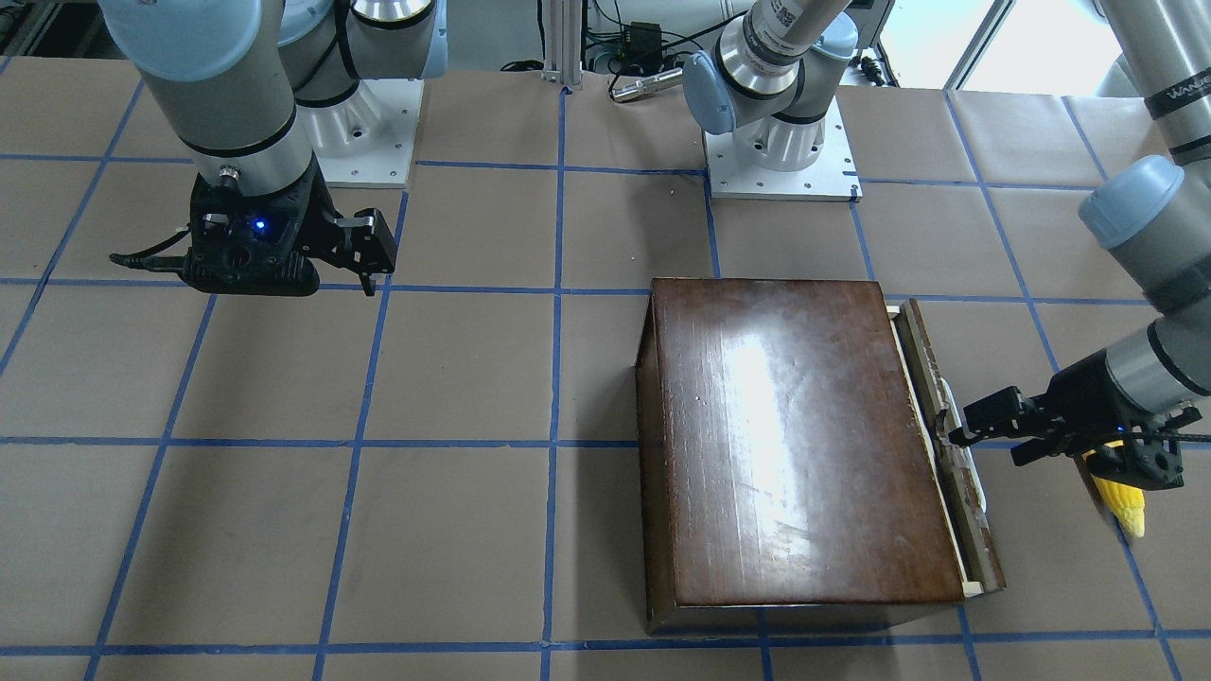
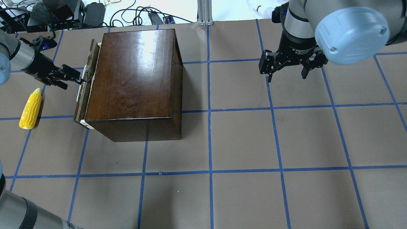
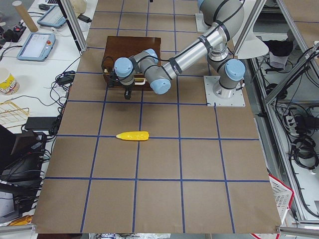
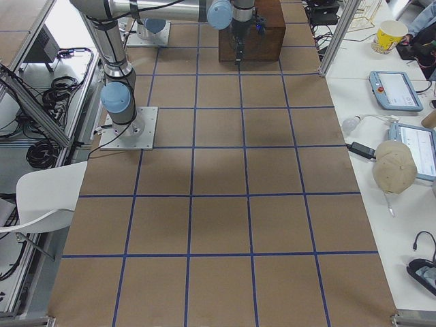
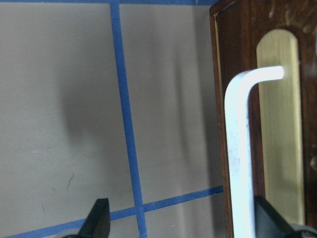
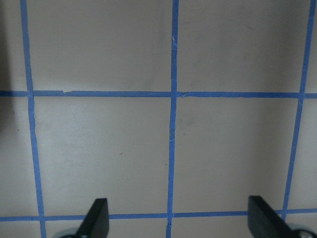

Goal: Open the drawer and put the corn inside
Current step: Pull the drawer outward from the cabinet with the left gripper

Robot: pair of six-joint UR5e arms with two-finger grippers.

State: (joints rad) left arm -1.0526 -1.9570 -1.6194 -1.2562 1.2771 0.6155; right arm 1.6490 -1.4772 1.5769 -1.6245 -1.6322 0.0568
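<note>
The dark-brown box [image 2: 133,73] stands on the robot's left half of the table. Its drawer [image 2: 85,92] sticks out a small way, with pale wood showing behind the worn front panel [image 1: 976,530]. My left gripper [image 2: 82,78] is open at the drawer's white handle [image 5: 237,148], which lies between the fingers, close to one of them. The yellow corn [image 2: 31,109] lies on the table beside the drawer front, partly hidden under the left wrist in the front-facing view [image 1: 1121,503]. My right gripper [image 2: 286,76] is open and empty above the table, far from the box.
The table is covered in brown paper with a blue tape grid [image 2: 210,109]. Both arm bases [image 1: 781,161] stand at the robot's edge. Cables and boxes [image 2: 95,12] lie beyond the far edge. A side table with tablets [image 4: 395,88] runs along the far edge.
</note>
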